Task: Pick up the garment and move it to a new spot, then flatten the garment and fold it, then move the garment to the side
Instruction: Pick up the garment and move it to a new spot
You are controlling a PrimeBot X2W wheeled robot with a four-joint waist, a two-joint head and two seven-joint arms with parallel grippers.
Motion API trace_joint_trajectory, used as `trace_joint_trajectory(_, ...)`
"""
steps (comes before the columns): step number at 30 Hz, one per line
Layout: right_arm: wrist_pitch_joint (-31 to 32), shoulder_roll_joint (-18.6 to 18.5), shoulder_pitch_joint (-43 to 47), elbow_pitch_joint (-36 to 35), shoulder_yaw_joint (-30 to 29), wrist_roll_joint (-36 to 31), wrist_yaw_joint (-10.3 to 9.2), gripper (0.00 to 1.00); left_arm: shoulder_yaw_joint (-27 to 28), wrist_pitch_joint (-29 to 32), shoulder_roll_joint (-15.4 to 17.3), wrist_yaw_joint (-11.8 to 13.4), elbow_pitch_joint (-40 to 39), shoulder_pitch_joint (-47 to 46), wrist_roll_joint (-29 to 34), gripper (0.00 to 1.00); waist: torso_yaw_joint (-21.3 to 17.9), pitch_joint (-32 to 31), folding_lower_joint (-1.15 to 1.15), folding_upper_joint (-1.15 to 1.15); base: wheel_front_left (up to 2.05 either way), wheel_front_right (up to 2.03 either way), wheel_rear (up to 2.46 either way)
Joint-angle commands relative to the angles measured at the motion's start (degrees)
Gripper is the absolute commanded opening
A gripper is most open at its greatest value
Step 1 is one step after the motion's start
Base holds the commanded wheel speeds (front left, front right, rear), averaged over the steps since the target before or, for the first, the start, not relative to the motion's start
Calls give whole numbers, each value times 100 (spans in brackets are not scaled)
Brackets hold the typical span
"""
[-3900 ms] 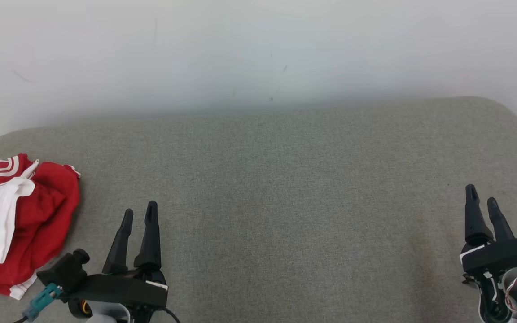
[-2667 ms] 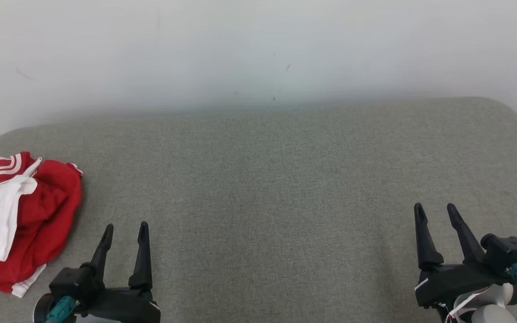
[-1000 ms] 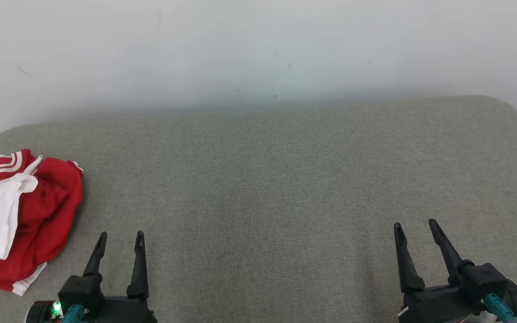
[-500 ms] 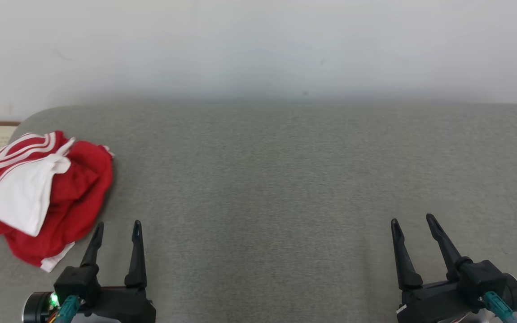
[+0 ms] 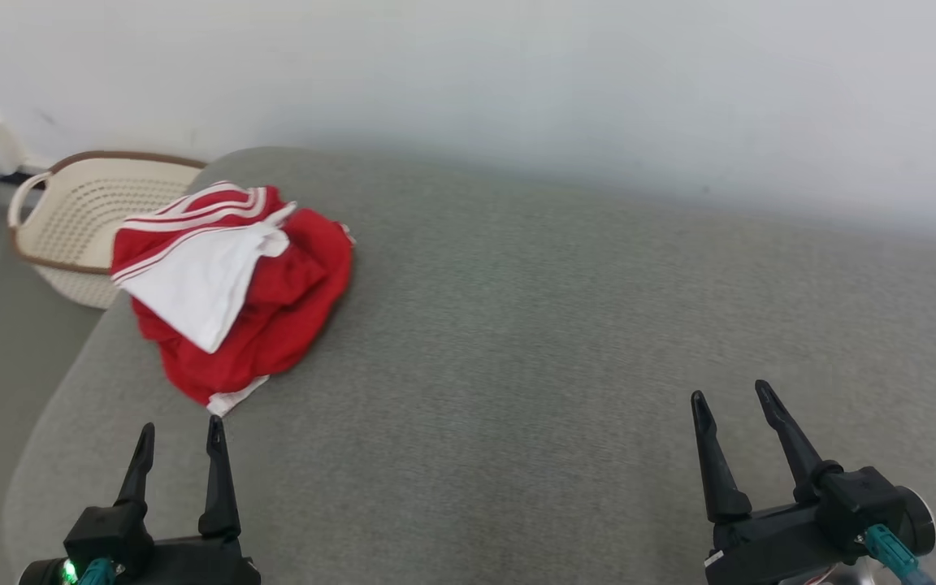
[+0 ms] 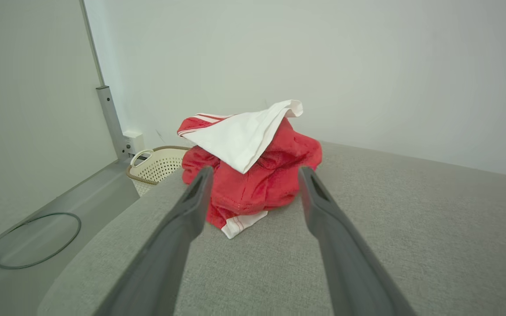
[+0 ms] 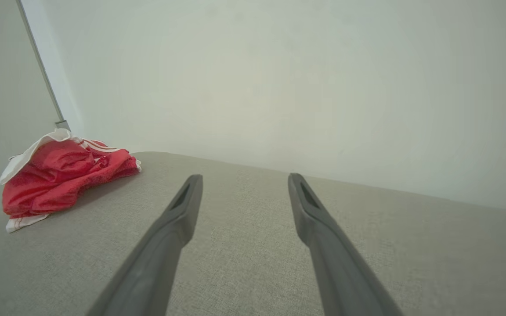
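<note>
The garment (image 5: pixel 249 301) is a crumpled red piece with white stripes and a white panel, heaped near the far left corner of the grey padded surface (image 5: pixel 565 341). From the left wrist it shows as a red and white mound (image 6: pixel 253 175) straight ahead beyond the fingers; the right wrist sees the garment (image 7: pixel 59 173) far to its left. My left gripper (image 5: pixel 178 430) hovers open just short of the heap, touching nothing. At the lower right my right gripper (image 5: pixel 730 396) is open and empty, well away from the cloth.
A cream perforated laundry basket (image 5: pixel 86 219) with a brown rim stands on the floor beyond the surface's left end, also seen as a basket (image 6: pixel 156 164) from the left wrist. A cable loop (image 6: pixel 33 241) lies on the floor. A white wall runs behind.
The head camera has swung to the left, bringing the garment and the basket further into the picture. Both grippers keep their open stance low in the picture; the garment lies as before.
</note>
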Motion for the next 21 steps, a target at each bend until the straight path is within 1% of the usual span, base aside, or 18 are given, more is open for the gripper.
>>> trace_joint_trajectory(1,10,14,49,-31,8,2,4,100,9,1,37,34,-34,83,3,100,457,-40,0,0,0,0,0)
trace_joint_trajectory(6,2,48,71,-40,7,0,3,100,5,16,40,31,-76,125,-51,100,693,-25,0,0,0,0,0)
trace_joint_trajectory(9,-2,51,57,-29,29,-2,3,100,-19,15,37,29,-85,101,-66,100,766,4,0,0,0,0,0)
trace_joint_trajectory(21,-49,40,-26,1,59,18,3,100,-46,16,88,57,-112,45,-128,100,762,54,0,0,0,0,0)
